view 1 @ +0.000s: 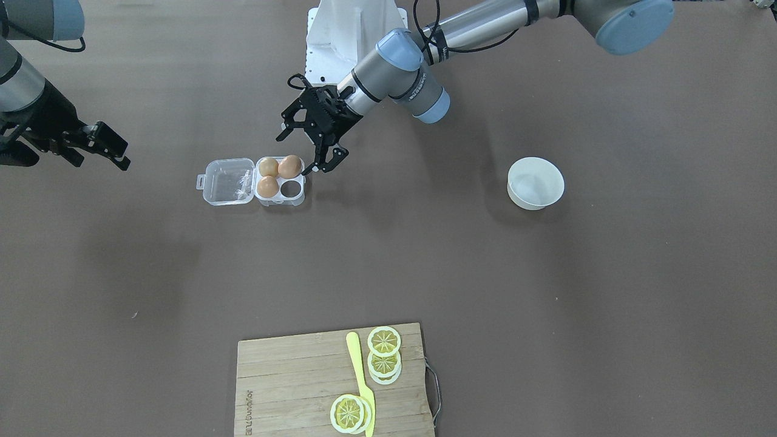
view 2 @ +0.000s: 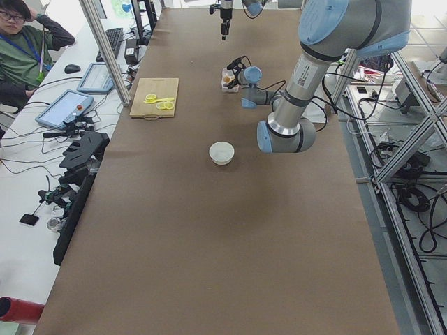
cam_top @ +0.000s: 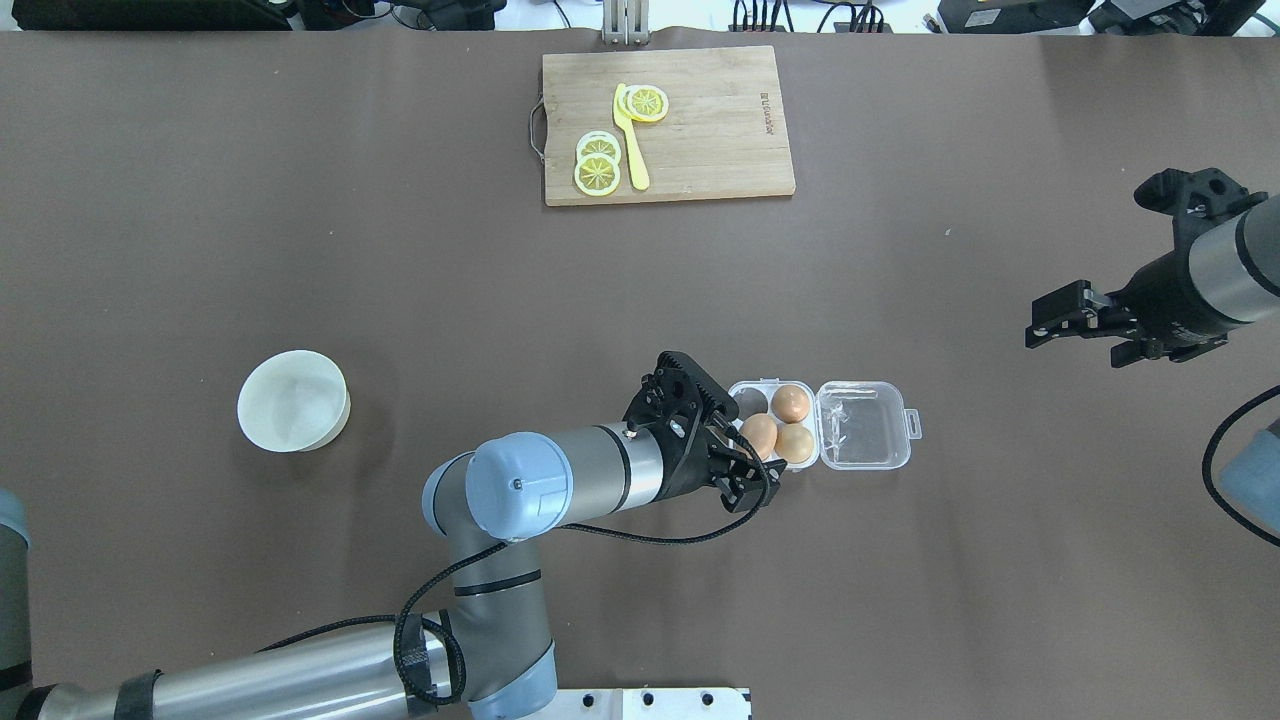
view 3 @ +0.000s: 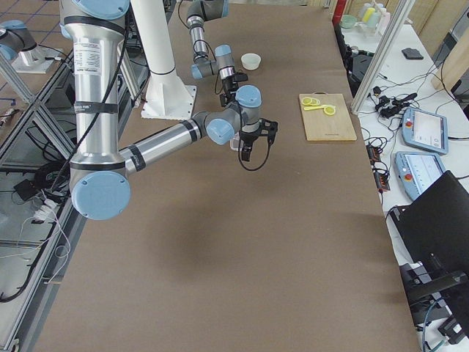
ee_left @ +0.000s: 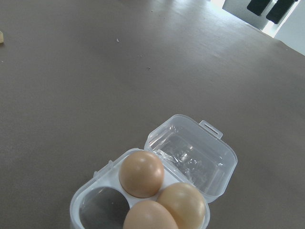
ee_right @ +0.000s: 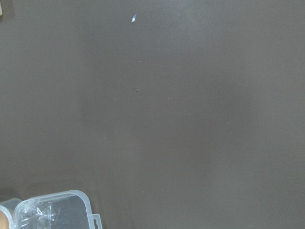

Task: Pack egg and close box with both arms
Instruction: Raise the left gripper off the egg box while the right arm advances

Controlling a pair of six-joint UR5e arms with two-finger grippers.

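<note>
Although three small tan-orange eggs already sit in the small clear plastic four-cell box, its hinged see-through lid lies flat open on the side of the box that faces the right arm. The egg closest to the black left gripper rests in the cell at the box corner nearest the robot. The cell next to it, on the side away from the robot, is empty. The left gripper hovers just beside the box, over that near corner, with its fingers spread wide and nothing between them. The black right gripper hangs well apart from the box, beyond the lid; its fingers are apart. I see no other egg on the table, and the round white bowl, far from the box on the left arm's side, looks empty. So I judge the packing finished. What is left is to fold the lid over the eggs and press the latch shut, probably with one arm steadying the box.
</note>
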